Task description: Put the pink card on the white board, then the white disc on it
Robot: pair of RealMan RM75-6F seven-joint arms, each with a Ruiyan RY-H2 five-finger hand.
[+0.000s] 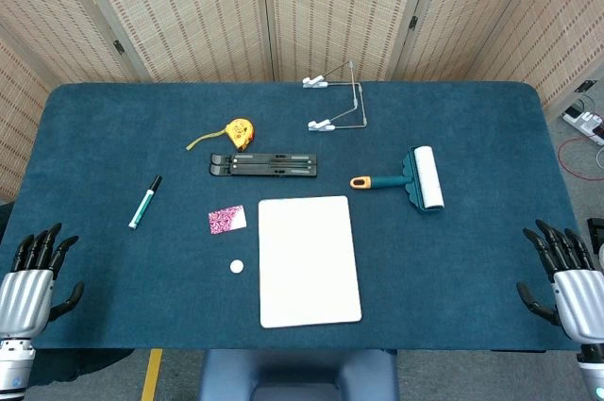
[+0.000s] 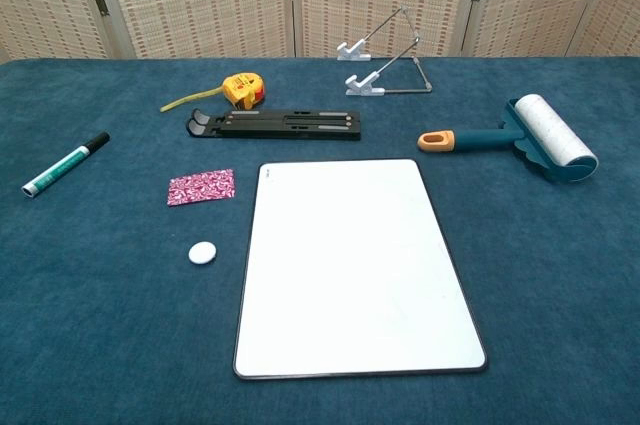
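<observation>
A: Near edge first. What are the hands doing?

B: Left hand (image 1: pixel 33 280) sits at the near left corner of the bench (image 1: pixel 113 127), fingers (image 1: pixel 42 248) spread and pointing away, holding nothing. Right hand (image 1: pixel 569 280) mirrors it at the near right corner, fingers (image 1: pixel 557 242) also spread, nothing in them. Both show in the head view only; the chest view shows neither.

A: Task items?

B: White board (image 2: pixel 355 265) lies flat at the near centre of the bench, long side running near to far, nothing on it. White disc (image 2: pixel 203 252) lies on the cloth just left of the board, near but not touching. Pink card (image 2: pixel 201 187) lies flat a little farther back than the disc, also left of the board, beside its far left corner, apart from it. Card and disc are well apart from both hands.

A: Mid-bench?

B: Marker (image 2: pixel 66 164), green and white with a black cap, lies at the left, slanted, cap toward the far side. Lint roller (image 2: pixel 520 135) lies at the right, orange-tipped handle pointing left, white roll at the right end.

A: Farther back?

B: Black folding stand (image 2: pixel 275 124) lies flat just beyond the board's far edge. Yellow tape measure (image 2: pixel 240 90) sits behind its left end, a short length of tape pulled out to the left. Wire stand (image 2: pixel 385 60) with white feet is farthest, behind centre. Woven screen panels (image 1: pixel 321 5) close off the back.
</observation>
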